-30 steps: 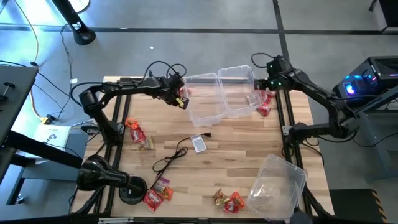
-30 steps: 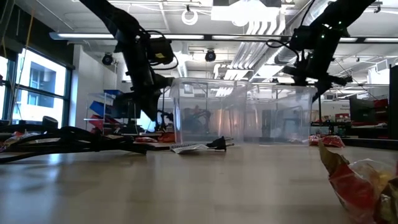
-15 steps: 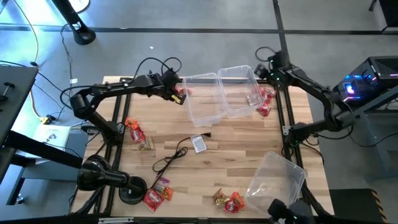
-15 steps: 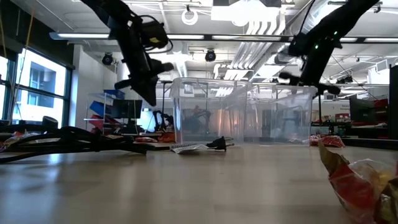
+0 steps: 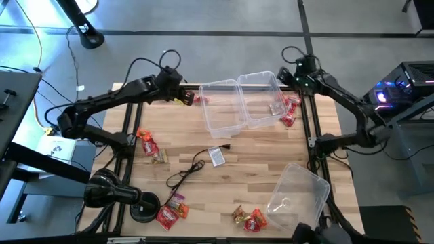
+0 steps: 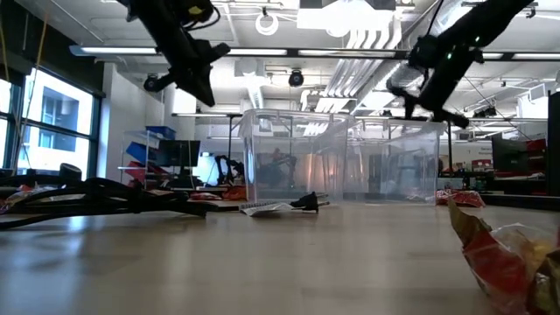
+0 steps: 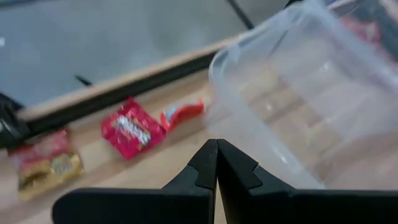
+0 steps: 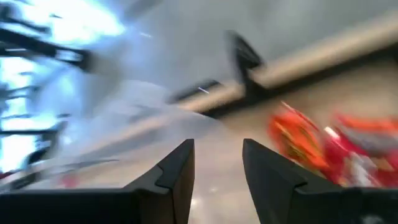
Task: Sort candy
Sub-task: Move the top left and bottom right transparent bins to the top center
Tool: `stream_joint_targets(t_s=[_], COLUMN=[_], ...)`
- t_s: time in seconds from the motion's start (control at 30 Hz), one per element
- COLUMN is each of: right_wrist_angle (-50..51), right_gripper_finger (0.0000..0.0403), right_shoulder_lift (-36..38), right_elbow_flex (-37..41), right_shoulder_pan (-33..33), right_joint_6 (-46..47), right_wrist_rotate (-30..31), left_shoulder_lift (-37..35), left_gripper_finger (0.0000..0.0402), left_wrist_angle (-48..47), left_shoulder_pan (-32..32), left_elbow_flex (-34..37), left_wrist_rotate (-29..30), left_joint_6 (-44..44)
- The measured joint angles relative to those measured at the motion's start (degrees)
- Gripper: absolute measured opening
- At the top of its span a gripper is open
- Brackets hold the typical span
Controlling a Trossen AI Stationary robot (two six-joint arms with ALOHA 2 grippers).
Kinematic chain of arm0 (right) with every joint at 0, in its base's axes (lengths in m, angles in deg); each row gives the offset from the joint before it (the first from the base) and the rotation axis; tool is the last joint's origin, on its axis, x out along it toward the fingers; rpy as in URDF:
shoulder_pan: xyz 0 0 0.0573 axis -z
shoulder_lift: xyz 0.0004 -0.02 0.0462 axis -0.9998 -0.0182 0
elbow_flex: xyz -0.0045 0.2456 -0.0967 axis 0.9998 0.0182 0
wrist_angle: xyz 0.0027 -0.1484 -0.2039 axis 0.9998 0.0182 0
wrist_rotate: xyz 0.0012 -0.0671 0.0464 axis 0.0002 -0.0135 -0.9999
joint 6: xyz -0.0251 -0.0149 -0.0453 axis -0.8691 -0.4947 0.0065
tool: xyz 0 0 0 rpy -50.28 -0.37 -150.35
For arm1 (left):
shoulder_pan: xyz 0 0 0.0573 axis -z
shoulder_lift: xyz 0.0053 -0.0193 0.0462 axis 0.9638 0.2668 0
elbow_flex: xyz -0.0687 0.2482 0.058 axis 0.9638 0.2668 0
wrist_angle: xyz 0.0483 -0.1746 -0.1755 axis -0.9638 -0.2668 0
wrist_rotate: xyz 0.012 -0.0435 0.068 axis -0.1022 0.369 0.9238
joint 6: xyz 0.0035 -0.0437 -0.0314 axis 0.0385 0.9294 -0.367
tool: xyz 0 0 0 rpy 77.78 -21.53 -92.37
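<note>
You had almost all left: the candy (image 5: pixel 147 144) lay scattered on the table (image 5: pixel 258 183), none visibly inside the 2 upper-center bins (image 5: pixel 224 108). Left gripper (image 5: pixel 182 99) was closed, empty, upper center-left; right gripper (image 8: pixel 217 163), upper right, had fingers apart, holding nothing.

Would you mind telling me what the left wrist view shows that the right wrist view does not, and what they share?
Only the left wrist view shows the left gripper shut and empty, and a brown-and-gold candy near two red candies. Only the right wrist view shows the right gripper with its fingers apart and nothing between them, and a heap of orange and red candies. Both show a clear bin and wooden table.
</note>
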Motion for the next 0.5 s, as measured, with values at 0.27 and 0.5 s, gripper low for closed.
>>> stream_joint_targets(t_s=[0.27, 0.5], right_wrist_angle=[3.55, 15.0], right_gripper_finger=[0.0114, 0.0014], right_shoulder_lift=[12.6, 19.29], right_elbow_flex=[-0.07, -0.02], right_shoulder_pan=[-10.07, -35.64], right_joint_6=[-8.6, -4.47], right_wrist_rotate=[-7.49, -8.26], left_shoulder_lift=[-0.59, -0.59], left_gripper_finger=[0.0, 0.0], left_wrist_angle=[1.52, 1.81], left_shoulder_pan=[0.23, 0.7], left_elbow_flex=[0.0, 0.0], left_wrist_rotate=[-2.37, -4.34], left_joint_6=[-6.72, -13.03])
